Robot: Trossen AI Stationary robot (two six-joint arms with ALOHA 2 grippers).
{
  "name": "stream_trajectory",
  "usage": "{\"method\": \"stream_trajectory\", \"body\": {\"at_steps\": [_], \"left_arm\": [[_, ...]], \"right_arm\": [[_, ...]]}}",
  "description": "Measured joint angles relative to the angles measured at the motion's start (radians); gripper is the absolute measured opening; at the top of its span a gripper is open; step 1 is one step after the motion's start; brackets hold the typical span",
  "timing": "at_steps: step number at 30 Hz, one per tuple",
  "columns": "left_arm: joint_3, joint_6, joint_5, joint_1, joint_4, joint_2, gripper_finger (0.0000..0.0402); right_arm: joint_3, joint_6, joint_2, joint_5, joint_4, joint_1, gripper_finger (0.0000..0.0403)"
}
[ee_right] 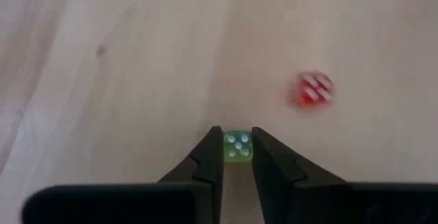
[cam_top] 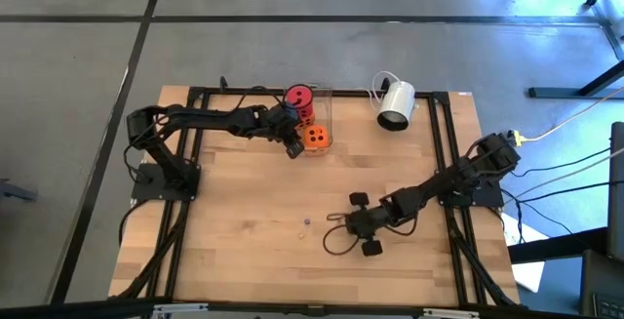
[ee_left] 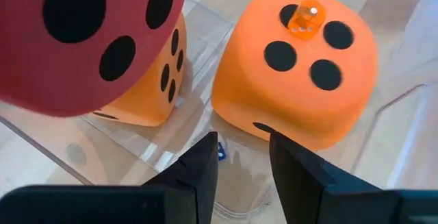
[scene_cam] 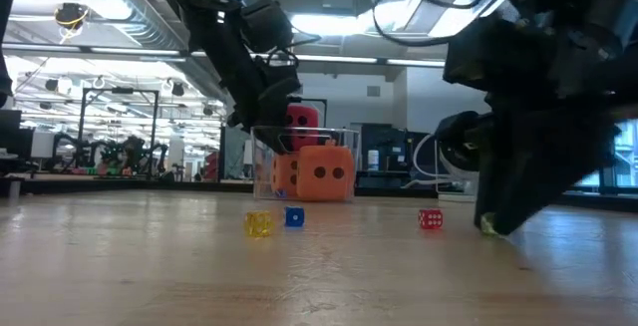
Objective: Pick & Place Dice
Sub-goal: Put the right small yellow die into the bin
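Observation:
A clear container [cam_top: 314, 124] stands at the table's far middle and holds two orange dice [ee_left: 298, 63] [ee_left: 147, 87]. A red die [ee_left: 82, 32] sits on top of them. A tiny orange die [ee_left: 306, 18] rests on the nearer orange die's top face. My left gripper [ee_left: 243, 159] hovers open just above the container [scene_cam: 304, 162], touching nothing. My right gripper [ee_right: 237, 162] is at the table's near middle [cam_top: 353, 225], pointing down, shut on a tiny green die. A tiny red die [ee_right: 313, 90] lies on the wood just beyond it. My right gripper pinches the tiny green die [ee_right: 237, 146] by two opposite faces between its fingertips [ee_right: 211, 157], coming from above. In the low view the die [scene_cam: 486, 224] is at table level under the fingers; whether it is lifted clear cannot be told.
Tiny yellow [scene_cam: 258, 223], blue [scene_cam: 294, 216] and red [scene_cam: 430, 219] dice lie loose on the wooden table [cam_top: 244, 251]. A white cylindrical device [cam_top: 395, 104] with a cable lies at the far right. A black frame runs along the table's edges.

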Motion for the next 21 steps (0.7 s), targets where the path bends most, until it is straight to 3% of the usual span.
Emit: {"method": "stream_trajectory", "body": {"at_steps": [5, 10, 15, 21], "left_arm": [[0.000, -0.007, -0.003, -0.002, 0.002, -0.052, 0.0127], [0.000, -0.007, -0.009, -0.002, 0.002, -0.149, 0.0127], [0.000, -0.002, -0.021, -0.031, 0.043, -0.269, 0.0127], [0.000, 0.053, -0.064, -0.134, 0.138, -0.382, 0.0127]], "right_arm": [[0.008, 0.061, -0.109, 0.034, -0.130, -0.032, 0.0052], [0.008, 0.059, -0.255, 0.156, -0.212, -0.076, 0.0072], [0.008, 0.031, -0.409, 0.253, -0.203, -0.163, 0.0055], [0.019, -0.038, -0.515, 0.276, -0.134, -0.320, 0.0061]]}}
